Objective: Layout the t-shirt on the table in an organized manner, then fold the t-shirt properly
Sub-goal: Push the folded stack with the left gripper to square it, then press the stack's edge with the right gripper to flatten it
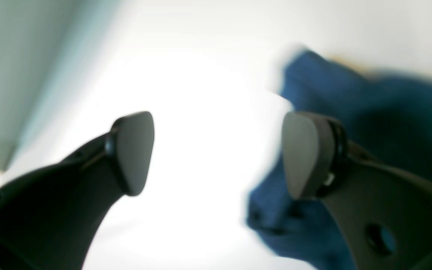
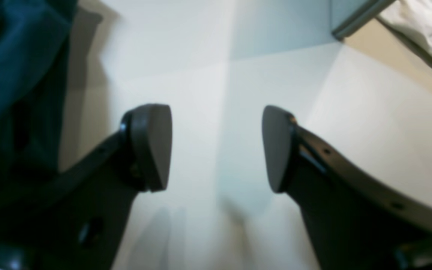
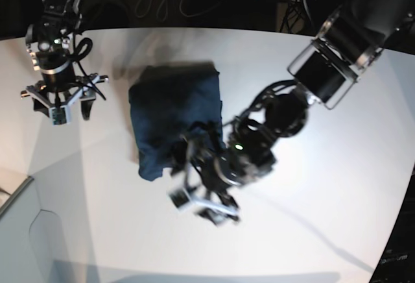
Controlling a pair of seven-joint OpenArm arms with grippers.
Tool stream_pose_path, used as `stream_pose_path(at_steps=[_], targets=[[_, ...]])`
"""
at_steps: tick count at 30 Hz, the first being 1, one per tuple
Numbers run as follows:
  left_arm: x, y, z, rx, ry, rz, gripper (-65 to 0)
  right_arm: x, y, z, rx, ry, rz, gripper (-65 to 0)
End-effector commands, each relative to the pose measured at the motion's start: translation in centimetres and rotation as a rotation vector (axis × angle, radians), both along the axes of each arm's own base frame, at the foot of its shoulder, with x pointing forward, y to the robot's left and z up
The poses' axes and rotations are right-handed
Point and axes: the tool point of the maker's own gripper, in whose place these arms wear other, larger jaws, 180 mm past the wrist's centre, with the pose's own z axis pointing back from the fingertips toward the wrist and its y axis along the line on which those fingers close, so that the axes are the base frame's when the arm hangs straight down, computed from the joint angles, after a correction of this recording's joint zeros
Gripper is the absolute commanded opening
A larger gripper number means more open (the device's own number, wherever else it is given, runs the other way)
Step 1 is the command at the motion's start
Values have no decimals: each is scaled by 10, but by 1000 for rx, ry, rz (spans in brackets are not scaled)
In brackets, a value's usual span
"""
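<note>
We see the t-shirt (image 3: 174, 119) lying bunched in a rough rectangle mid-table (image 3: 324, 231). Our left gripper (image 3: 204, 206) hangs just off its near corner, fingers apart and empty, arm crossing the cloth's edge. Our right gripper (image 3: 59, 109) stands well apart, fingers spread, over bare table.

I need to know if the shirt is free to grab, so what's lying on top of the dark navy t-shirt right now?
Nothing rests on the dark navy cotton t-shirt; its top is bare in the base view. The open left gripper sits at its near edge, whose near right corner the arm hides. The open right gripper is apart.
</note>
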Motion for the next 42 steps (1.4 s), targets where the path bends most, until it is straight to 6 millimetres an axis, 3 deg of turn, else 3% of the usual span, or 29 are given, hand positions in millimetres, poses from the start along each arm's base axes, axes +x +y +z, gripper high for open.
stream_pose_path(at_steps=[1, 5, 8, 10, 13, 16, 22, 29, 34, 38, 40, 42], targets=[[11, 22, 20, -40, -47, 62, -141, 7, 13, 17, 6, -63, 43, -337], [11, 117, 33, -172, -68, 336, -139, 12, 73, 31, 42, -101, 193, -530], [-8, 199, 27, -240, -66, 568, -139, 12, 111, 30, 79, -97, 285, -645], [-26, 241, 18, -247, -58, 682, -139, 11, 126, 23, 99, -81, 318, -650], [-54, 281, 1, -234, -32, 793, -138, 18, 143, 20, 117, -79, 360, -650], [-81, 311, -15, -211, 0, 877, -138, 20, 146, 5, 128, -42, 365, -650], [-115, 334, -36, -177, 51, 946, -138, 11, 144, -32, 143, 56, 359, -650], [-122, 336, -42, -183, 69, 969, -138, -19, 145, -65, 166, 156, 354, -650], [-124, 337, -43, -198, 71, 987, -138, -25, 148, -66, 192, 127, 363, -650], [-126, 337, -45, -196, 75, 987, -138, -29, 138, -78, 196, 157, 332, -650], [-130, 338, -48, -191, 86, 991, -138, -20, 131, -68, 192, 109, 317, -650], [-131, 338, -49, -189, 88, 991, -138, -8, 125, -43, 190, 12, 304, -650]])
